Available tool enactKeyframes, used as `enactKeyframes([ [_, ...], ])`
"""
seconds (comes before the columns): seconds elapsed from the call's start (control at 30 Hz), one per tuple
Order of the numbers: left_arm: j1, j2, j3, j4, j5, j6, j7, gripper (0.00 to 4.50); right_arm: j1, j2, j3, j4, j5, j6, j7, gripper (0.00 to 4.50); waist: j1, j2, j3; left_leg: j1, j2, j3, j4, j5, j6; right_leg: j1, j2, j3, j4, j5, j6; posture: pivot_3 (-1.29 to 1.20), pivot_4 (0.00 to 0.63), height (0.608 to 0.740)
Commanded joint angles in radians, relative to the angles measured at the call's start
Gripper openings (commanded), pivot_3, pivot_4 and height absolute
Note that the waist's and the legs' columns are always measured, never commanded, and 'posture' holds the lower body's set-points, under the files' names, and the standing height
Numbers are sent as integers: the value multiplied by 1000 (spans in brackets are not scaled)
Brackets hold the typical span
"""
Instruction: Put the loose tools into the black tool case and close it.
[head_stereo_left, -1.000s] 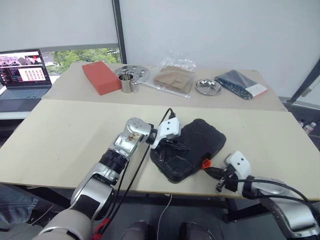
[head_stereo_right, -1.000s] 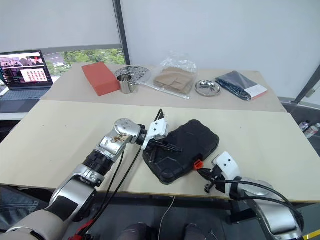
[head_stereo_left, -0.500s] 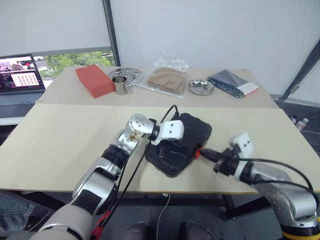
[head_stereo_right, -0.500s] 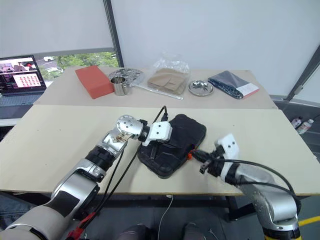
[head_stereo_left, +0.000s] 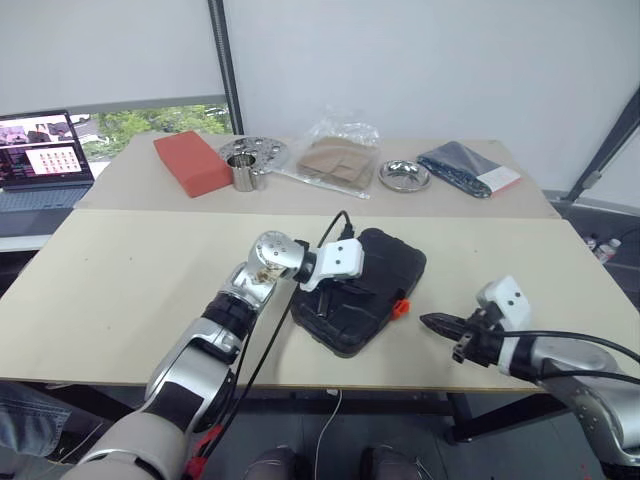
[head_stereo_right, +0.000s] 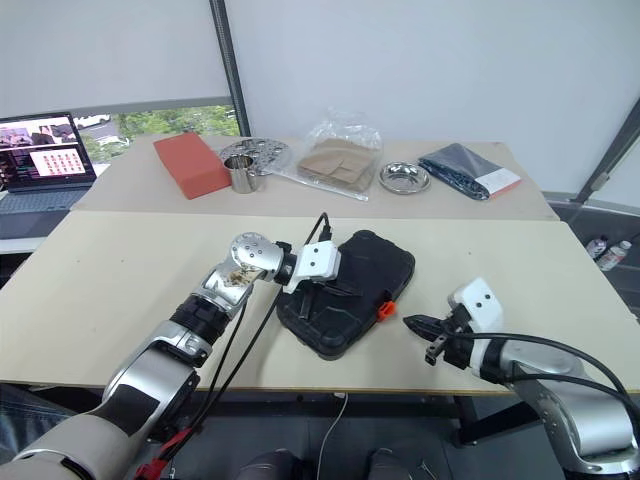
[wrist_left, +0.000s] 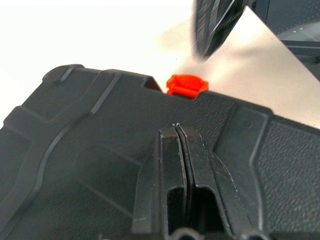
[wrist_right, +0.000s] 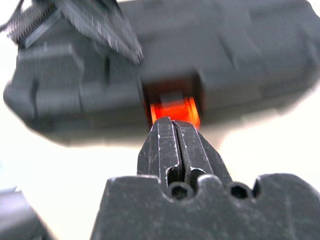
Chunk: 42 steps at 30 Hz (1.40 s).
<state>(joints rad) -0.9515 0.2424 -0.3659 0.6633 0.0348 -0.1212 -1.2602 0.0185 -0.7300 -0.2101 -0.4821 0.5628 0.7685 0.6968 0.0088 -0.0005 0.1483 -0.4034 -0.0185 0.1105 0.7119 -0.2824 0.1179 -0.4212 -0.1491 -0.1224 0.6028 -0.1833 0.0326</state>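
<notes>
the left gripper (wrist_left: 176, 131), fingers pressed together, rests on the closed black tool case (wrist_left: 90, 145) near its orange latch (wrist_left: 186, 85).

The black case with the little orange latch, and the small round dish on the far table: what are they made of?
The black rounded tool case looks like moulded plastic: matte, grainy skin with raised ribs. Its small orange latch seems smooth plastic too. The small round dish looks like polished metal, probably steel, with a bright mirror-like sheen.

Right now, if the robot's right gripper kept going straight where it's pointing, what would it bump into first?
Probably the orange latch on the closed black tool case; the shut right gripper points straight at it across bare table.
</notes>
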Motion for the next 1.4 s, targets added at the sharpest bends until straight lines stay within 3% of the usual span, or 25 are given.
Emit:
enactKeyframes([
  [0.03, 16, 51, 12, 111, 44, 53, 50, 83, -18, -1, 25, 46, -47, -60, 2, 0, 0, 0, 0, 0, 0, 0, 0, 0, -1, 0, 0, 0, 0, 1, 0, 0, 150, 734],
  [0.23, -44, 57, 59, 193, 32, 110, 66, 83, -105, 37, 90, 124, -95, -95, -12, 0, 2, -1, 1, -2, 0, 0, 0, 1, -2, -3, 0, 0, 0, 1, 1, 0, 150, 734],
  [0.63, 9, 16, -18, 194, 95, 46, 25, 83, -255, 128, 201, 132, -130, -66, -32, 0, -14, -1, 1, -3, 1, 2, -1, 0, -10, -2, 1, -1, -6, 4, -4, 0, 150, 734],
  [1.4, 42, 38, -59, 203, 158, -22, 14, 83, -411, 169, 239, 103, -134, 0, -11, 0, -29, -1, 1, -1, 5, 4, -1, 1, -12, -3, 1, -1, -6, 4, -3, 0, 150, 734],
])
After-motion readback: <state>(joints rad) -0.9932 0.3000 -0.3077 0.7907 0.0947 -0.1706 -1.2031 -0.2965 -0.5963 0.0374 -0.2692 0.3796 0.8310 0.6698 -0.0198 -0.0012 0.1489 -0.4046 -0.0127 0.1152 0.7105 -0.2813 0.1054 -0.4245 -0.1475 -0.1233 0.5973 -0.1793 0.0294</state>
